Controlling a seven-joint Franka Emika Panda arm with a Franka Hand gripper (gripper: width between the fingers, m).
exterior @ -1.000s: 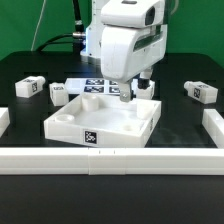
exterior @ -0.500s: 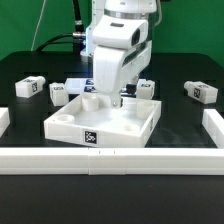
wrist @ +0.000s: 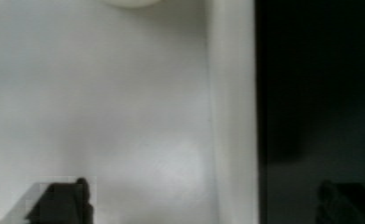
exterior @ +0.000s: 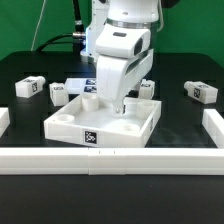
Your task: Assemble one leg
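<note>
The claw [wrist: 202, 205] was spread wide and empty astride the back wall of the white tray [exterior: 125, 133], while one leg [exterior: 147, 88] lay close beside it.

Tray-like piece [exterior: 130, 134] sits centre frame on the table [exterior: 180, 118]. Arm [exterior: 122, 55] hangs from upper centre, with the gripper [exterior: 113, 102] low over the tray's back half. Marker board [exterior: 80, 84] lies flat just behind the tray, left of the arm. First leg [exterior: 30, 87] at far left; second leg [exterior: 60, 93] beside it, nearer the tray's back-left corner. Third leg [exterior: 147, 88] just behind the tray's back-right edge. Fourth leg [exterior: 200, 92] well apart, at right. Rail [exterior: 110, 160] runs across the foreground, before the tray.
</note>
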